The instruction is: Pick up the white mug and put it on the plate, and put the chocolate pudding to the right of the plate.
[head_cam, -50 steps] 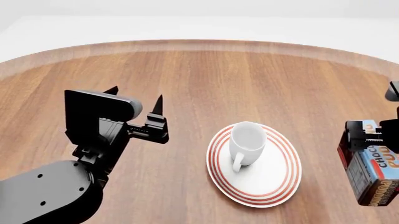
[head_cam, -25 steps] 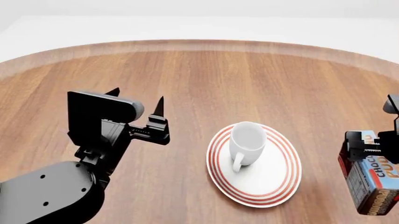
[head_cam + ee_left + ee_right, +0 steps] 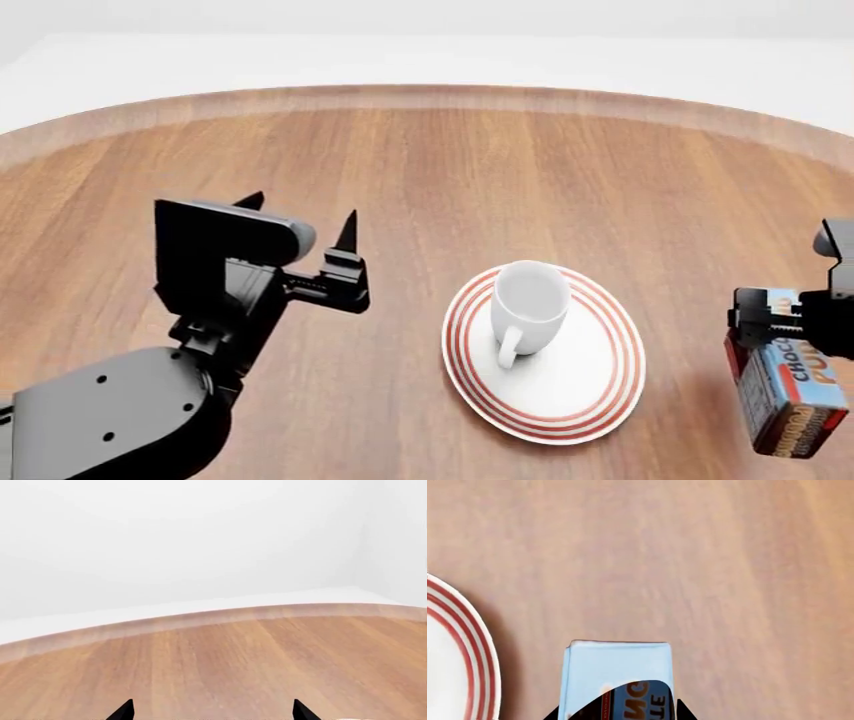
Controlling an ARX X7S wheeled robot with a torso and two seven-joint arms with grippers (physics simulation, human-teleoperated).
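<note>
Pudding box (image 3: 787,388) sits clamped in right hand (image 3: 790,325), beside plate (image 3: 587,400).

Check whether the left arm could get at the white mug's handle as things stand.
Probably yes: the left gripper is open and empty, and only bare table lies between it and the white mug, whose handle faces the robot on the plate.
</note>
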